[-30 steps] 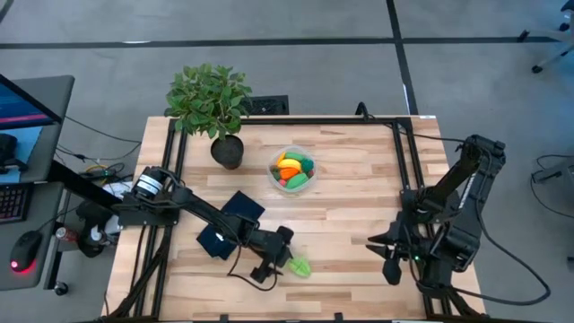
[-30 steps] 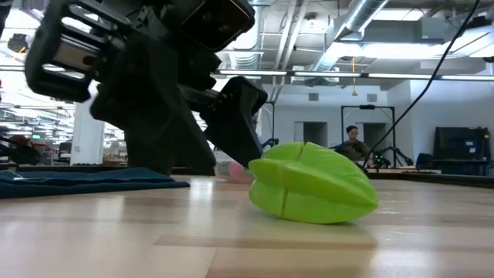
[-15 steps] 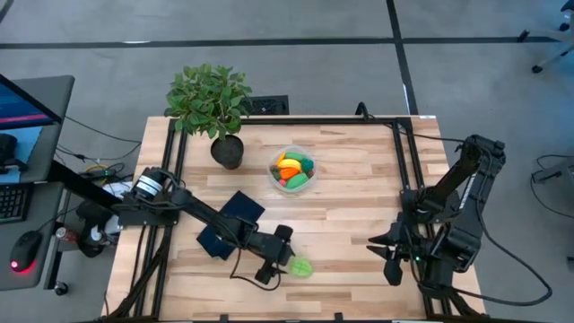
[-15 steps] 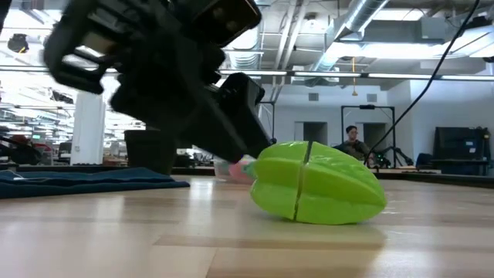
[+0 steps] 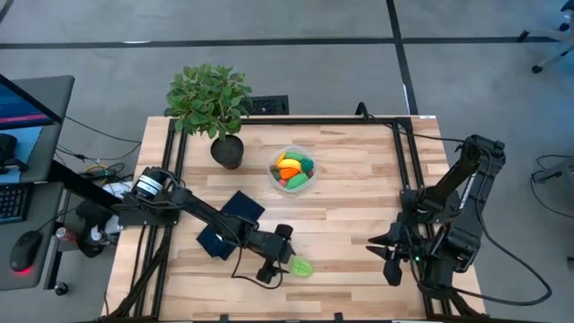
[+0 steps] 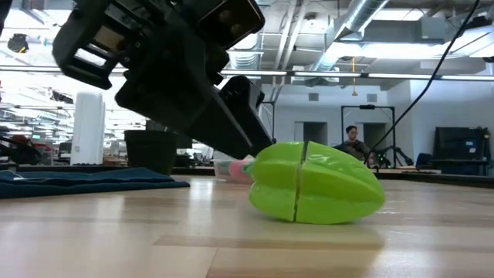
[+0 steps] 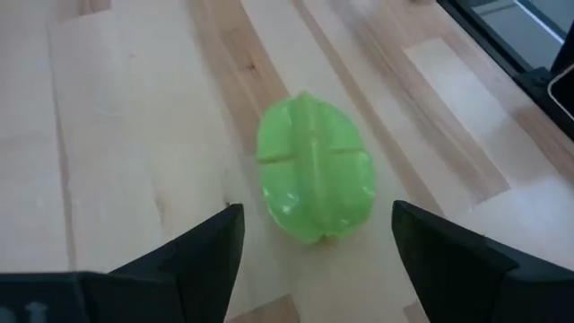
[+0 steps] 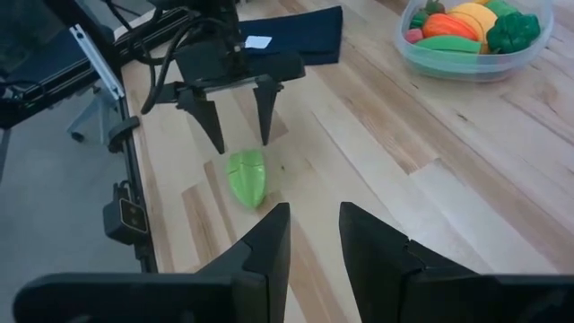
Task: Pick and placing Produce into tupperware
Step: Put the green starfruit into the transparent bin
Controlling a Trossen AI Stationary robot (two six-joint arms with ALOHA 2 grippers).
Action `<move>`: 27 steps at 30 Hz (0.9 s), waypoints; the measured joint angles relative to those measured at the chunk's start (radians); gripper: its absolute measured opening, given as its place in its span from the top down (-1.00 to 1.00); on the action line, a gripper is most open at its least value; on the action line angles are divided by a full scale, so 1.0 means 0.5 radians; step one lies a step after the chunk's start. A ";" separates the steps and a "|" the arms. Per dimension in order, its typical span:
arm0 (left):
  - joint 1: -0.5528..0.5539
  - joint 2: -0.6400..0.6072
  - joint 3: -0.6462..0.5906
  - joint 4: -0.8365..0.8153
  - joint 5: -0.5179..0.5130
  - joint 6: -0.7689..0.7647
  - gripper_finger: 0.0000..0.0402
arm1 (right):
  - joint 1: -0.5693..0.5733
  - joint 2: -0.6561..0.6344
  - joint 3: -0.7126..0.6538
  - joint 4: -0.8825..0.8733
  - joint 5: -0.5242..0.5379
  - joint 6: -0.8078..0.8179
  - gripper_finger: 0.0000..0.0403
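Near front edge | left gripper (image 5: 289, 267) low, fingers apart | green piece (image 5: 301, 267) seemingly untouched

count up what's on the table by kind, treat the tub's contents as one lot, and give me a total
Loose green fruit: 1
Tub with its lot of produce: 1
Potted plant: 1
Dark flat rectangle: 1
Total: 4
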 joint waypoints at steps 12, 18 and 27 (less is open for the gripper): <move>-0.001 0.000 0.000 0.025 -0.061 -0.024 -0.57 | 0.000 0.000 0.000 0.000 0.002 0.020 0.54; -0.001 0.000 0.000 0.025 -0.055 -0.027 -0.63 | 0.000 0.000 0.000 -0.005 0.008 0.019 0.54; -0.001 0.013 0.000 0.102 -0.051 -0.024 -0.63 | 0.000 0.000 0.000 -0.024 0.027 0.018 0.54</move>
